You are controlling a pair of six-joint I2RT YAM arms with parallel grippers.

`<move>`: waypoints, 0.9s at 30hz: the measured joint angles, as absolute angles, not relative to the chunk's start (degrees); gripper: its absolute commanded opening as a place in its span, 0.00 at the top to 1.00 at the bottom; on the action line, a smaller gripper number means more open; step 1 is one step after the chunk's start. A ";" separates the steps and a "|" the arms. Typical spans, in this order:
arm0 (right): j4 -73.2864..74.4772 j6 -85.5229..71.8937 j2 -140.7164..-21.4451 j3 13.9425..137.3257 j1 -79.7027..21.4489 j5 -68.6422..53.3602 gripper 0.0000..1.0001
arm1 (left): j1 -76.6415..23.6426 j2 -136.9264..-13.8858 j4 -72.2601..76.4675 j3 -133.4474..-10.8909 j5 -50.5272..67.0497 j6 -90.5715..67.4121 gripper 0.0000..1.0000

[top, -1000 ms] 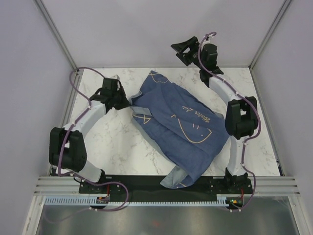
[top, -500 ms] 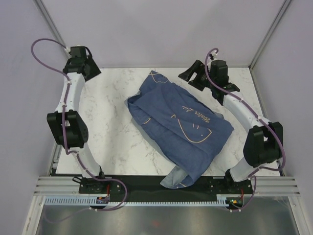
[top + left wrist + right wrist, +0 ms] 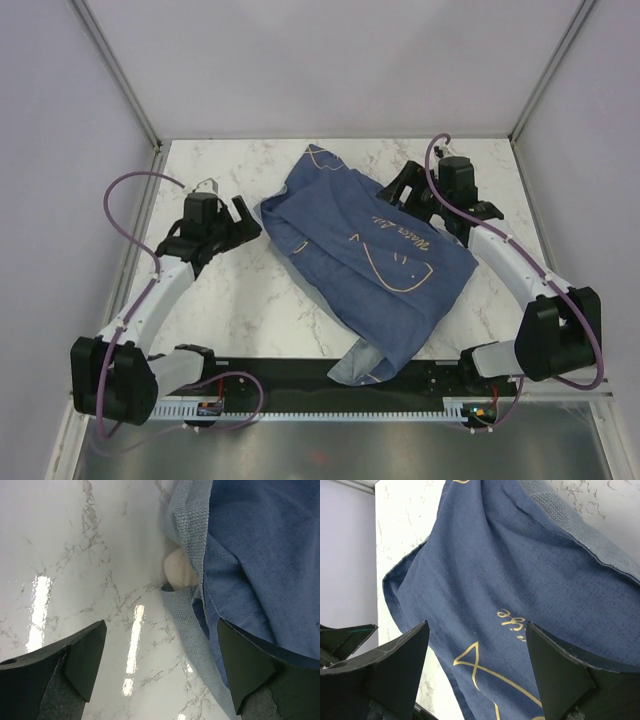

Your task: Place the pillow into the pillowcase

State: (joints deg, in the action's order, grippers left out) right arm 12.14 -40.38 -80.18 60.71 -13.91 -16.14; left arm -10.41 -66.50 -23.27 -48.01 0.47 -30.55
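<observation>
The left gripper (image 3: 238,212), left of centre in the top view, stands with jaws wide apart and empty just beside the pillowcase (image 3: 370,250). The right gripper (image 3: 402,186), upper right of centre, is also spread and empty at the cloth's far edge. The one pillowcase, dark blue with cream fish outlines and script, lies rumpled mid-table (image 3: 240,300). The one pillow (image 3: 179,570) shows only as a small cream bulge at its paler opening, centre of the left wrist view.
</observation>
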 measured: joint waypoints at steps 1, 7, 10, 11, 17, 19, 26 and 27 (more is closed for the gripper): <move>12.14 -40.29 -79.64 60.34 -13.91 -16.16 0.14 | -10.44 -65.93 -22.17 -47.27 0.82 -30.87 0.02; 12.12 -40.21 -77.95 59.72 -13.91 -16.51 0.14 | -10.61 -71.90 -15.99 -46.00 4.78 -32.77 0.07; 12.12 -40.21 -77.45 59.59 -13.91 -16.67 0.15 | -10.63 -74.11 -13.63 -45.58 7.03 -33.91 0.11; 12.12 -40.18 -77.36 59.57 -13.91 -16.71 0.15 | -10.76 -74.83 -12.67 -45.58 7.79 -34.26 0.13; 12.12 -39.97 -77.30 59.46 -13.91 -16.91 0.16 | -11.22 -78.63 -9.43 -46.52 9.80 -35.55 0.49; 12.10 -39.94 -77.30 59.44 -13.89 -17.04 0.16 | -11.35 -81.12 -8.54 -47.68 10.31 -35.88 0.70; 12.10 -39.62 -77.30 59.44 -13.89 -17.19 0.16 | -10.94 -86.37 -6.98 -49.23 11.14 -36.23 0.98; 12.10 -39.62 -77.30 59.44 -13.89 -17.28 0.16 | -10.41 -86.37 -7.27 -49.41 11.18 -36.16 0.98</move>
